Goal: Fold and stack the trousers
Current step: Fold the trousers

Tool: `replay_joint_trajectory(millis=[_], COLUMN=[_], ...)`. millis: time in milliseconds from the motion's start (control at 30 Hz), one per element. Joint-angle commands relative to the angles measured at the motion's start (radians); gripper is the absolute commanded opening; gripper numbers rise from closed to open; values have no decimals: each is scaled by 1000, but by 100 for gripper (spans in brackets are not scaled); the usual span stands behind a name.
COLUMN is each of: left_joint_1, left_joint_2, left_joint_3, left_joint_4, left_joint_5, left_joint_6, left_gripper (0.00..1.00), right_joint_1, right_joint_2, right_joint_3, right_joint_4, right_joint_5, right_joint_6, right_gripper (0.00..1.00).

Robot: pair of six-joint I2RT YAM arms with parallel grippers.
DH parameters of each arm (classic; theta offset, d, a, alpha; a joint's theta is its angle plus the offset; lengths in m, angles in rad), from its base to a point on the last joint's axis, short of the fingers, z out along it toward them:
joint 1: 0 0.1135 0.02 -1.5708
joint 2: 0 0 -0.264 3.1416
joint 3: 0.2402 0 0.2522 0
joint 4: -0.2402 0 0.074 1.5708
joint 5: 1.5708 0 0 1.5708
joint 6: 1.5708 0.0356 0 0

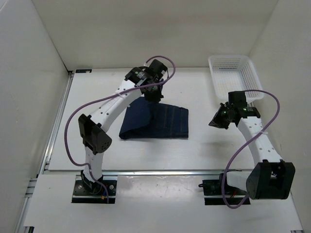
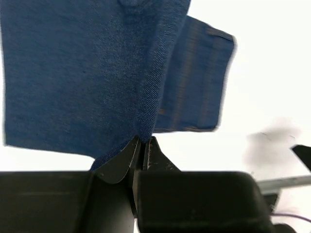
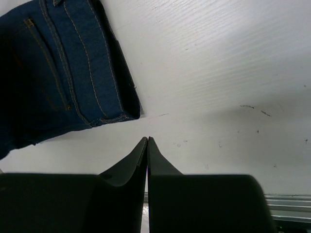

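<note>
table [image 1: 160,153]: white | on it: folded trousers [image 1: 163,124], white basket [image 1: 229,58]

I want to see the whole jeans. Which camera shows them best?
The top camera: the folded trousers show nearly whole. The left wrist sees only cloth pinched in the left gripper; the right wrist, just a stitched corner.
</note>
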Motion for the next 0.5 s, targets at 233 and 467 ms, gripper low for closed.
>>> replay_joint_trajectory(millis=[233, 467], left_joint_1=[-98, -164], left_joint_2=[57, 155], left_joint_3=[92, 148], left_joint_4=[96, 229], left_joint_5=[57, 156], left_joint_6=[-103, -77], left_gripper=[11, 39], right_joint_1=[-8, -8], right_joint_2=[-125, -167], right_joint_3=[35, 35], right_joint_4=[-126, -146], right_joint_5=[139, 164], right_joint_6=[-25, -26], right_gripper=[4, 4])
